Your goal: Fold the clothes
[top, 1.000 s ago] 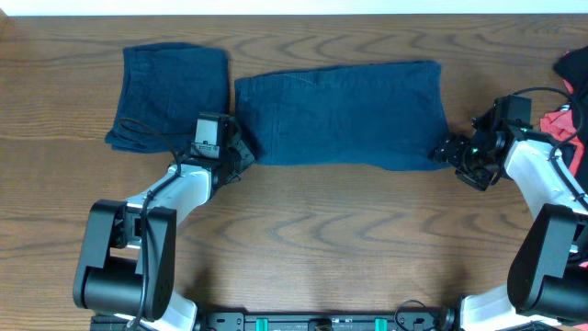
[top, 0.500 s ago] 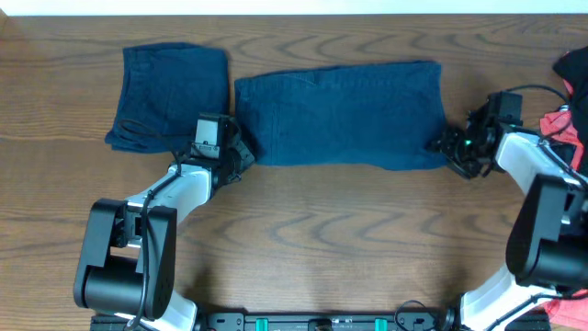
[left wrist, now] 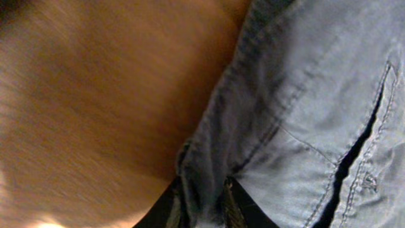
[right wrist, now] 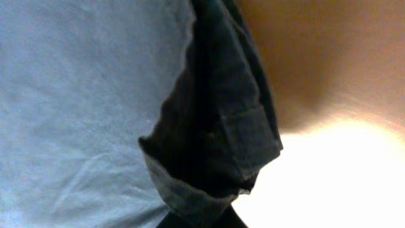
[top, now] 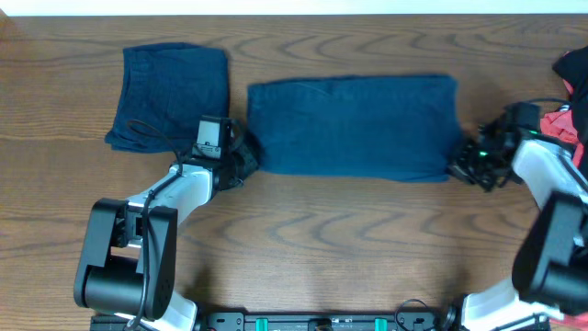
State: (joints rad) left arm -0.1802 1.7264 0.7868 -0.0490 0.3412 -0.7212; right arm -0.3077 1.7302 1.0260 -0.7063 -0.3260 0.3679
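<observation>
Two tools [top: 246,157] [top: 457,168], only the right one apparently tight on garment [top: 354,124].

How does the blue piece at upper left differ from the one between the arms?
The upper-left garment is a squarish bundle; the middle garment is a wider rectangle. The upper-left garment lies unheld; the middle garment is pinched at its lower right corner by the right gripper, while the left gripper is still closing at the lower left. Both are dark blue.
</observation>
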